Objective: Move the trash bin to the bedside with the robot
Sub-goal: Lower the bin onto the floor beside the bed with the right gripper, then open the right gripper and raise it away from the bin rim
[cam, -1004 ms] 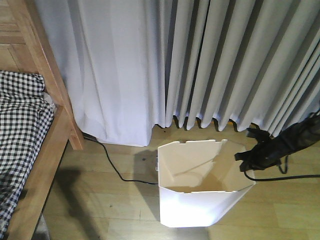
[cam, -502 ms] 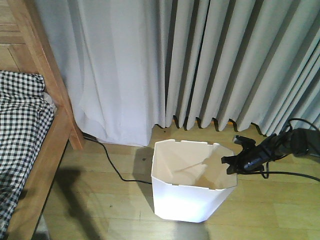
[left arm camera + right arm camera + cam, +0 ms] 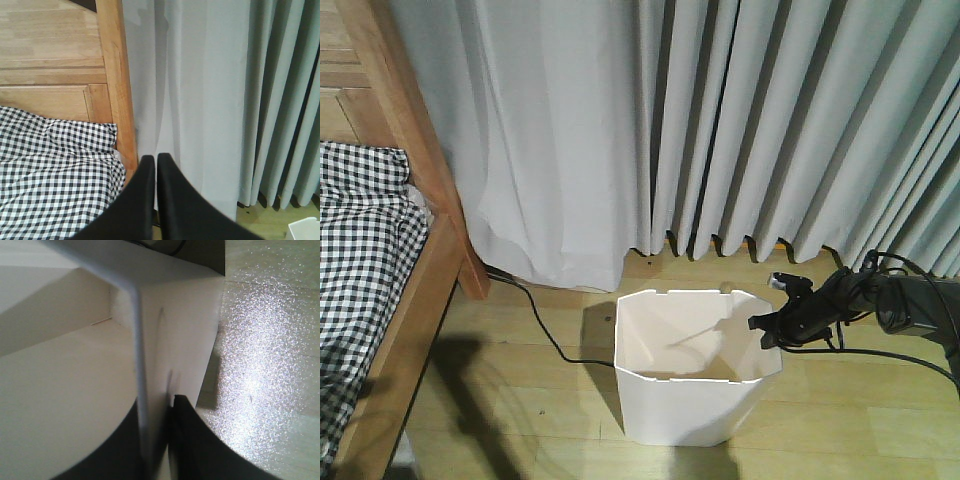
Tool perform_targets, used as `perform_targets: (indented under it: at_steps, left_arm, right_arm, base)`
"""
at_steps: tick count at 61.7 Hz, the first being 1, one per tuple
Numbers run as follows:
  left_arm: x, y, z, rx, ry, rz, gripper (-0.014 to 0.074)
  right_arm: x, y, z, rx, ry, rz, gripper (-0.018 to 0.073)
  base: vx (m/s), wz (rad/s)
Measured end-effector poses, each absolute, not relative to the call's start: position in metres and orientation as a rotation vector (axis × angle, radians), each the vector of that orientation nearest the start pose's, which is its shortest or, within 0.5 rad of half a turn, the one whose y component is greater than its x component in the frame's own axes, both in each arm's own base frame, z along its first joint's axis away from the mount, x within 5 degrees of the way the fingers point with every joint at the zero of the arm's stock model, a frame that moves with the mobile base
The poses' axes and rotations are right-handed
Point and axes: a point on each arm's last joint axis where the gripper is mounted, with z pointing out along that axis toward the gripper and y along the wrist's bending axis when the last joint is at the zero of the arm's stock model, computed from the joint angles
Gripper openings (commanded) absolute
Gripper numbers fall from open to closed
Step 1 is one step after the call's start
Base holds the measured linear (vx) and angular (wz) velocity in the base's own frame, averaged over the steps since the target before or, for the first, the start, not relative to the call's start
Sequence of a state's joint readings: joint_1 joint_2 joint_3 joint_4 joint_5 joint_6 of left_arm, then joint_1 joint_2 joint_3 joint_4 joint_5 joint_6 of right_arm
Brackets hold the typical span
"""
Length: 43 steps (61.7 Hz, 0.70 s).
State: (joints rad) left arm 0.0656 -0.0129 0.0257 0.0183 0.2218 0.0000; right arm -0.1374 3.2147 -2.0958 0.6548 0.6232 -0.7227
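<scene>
The white trash bin [image 3: 685,395] stands upright on the wooden floor in front of the curtains, its cream inside showing. My right gripper [image 3: 767,330] on its thin black arm is shut on the bin's right rim; in the right wrist view [image 3: 155,425] the thin wall [image 3: 140,370] runs between the black fingers. The bed [image 3: 410,300] with its light-brown frame and post and checked bedding [image 3: 360,250] is at the left, apart from the bin. My left gripper [image 3: 155,162] is shut and empty, held up facing the bed post [image 3: 117,80] and curtain.
Grey and white curtains [image 3: 720,120] hang behind the bin. A loose black cable [image 3: 545,335] runs across the floor from under the curtain to behind the bin. More black cable [image 3: 900,355] trails from the right arm. Bare floor lies between bin and bed.
The bin has moved left, with my right gripper holding its right rim. The arm now reaches further left. The bed has not moved.
</scene>
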Motion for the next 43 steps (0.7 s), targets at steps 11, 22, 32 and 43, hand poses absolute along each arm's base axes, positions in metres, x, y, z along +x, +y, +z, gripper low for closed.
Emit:
perform_targets:
  at_steps: [11, 22, 32, 43]
  left_arm:
    - [0.0554, 0.0040, 0.1851, -0.044, 1.718, 0.065, -0.0006]
    - [0.0554, 0.0040, 0.1851, -0.044, 1.718, 0.065, -0.0006]
    - [0.0554, 0.0040, 0.1851, -0.044, 1.718, 0.065, -0.0006]
    - [0.0554, 0.0040, 0.1851, -0.044, 1.718, 0.065, -0.0006]
  right_arm:
    - [0.4281, -0.0263, -0.2252, -0.042, 3.021, 0.549, 0.0097]
    - [0.4280, -0.0252, -0.2246, -0.029, 3.024, 0.570, 0.0174]
    - [0.4289, -0.0244, -0.2235, -0.020, 3.022, 0.587, 0.0283]
    - [0.4280, -0.0235, -0.2232, -0.019, 3.029, 0.606, 0.0416]
  base:
    - [0.00, 0.00]
    - [0.00, 0.00]
    - [0.00, 0.00]
    - [0.00, 0.00]
